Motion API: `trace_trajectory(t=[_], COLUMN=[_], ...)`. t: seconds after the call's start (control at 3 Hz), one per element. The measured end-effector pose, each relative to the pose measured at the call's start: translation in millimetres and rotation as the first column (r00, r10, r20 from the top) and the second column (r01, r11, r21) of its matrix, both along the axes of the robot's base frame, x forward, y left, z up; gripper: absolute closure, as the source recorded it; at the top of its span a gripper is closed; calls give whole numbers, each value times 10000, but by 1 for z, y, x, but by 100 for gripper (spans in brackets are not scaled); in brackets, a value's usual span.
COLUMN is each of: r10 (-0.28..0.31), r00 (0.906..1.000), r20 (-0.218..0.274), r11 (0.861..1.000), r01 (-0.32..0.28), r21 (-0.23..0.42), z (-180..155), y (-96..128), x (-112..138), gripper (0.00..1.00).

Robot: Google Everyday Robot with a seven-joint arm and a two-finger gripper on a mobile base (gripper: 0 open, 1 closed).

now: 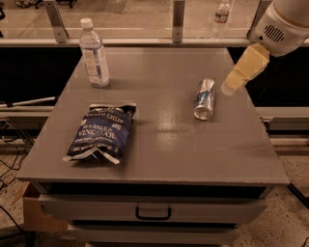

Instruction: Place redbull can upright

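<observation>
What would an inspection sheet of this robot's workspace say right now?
Surface: grey table with a drawer below.
Job's things: redbull can lies on its side, right of centre, not yet upright.
Clutter: water bottle upright at back left; chip bag flat at front left.
Grippers: gripper hovers just right of the can's far end, apart from it.
Cables: dark cables on the floor, left of the table.
Surroundings: second bottle beyond the rail; cardboard box lower left.
</observation>
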State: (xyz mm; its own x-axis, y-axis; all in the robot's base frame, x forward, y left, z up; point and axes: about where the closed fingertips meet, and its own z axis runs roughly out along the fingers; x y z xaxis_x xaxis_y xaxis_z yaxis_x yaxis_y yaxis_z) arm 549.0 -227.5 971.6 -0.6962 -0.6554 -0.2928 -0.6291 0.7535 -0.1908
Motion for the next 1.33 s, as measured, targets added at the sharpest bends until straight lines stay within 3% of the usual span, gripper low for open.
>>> trace_trajectory(t=[0.33, 0.67, 1.0, 1.33], r10=[-508, -1792, -3179, -4473], r00=[9985, 9802, 9384, 8776], r20=[-215, -844, -1355, -1725], r11=[9980, 9778, 9348, 8786], r01=[516, 1869, 3341, 4672], r21=[372, 946, 1206, 987], z=[-5, -24, -44, -65], y=[9, 32, 48, 60], x=[13, 45, 66, 80], gripper=[0, 0, 0, 0])
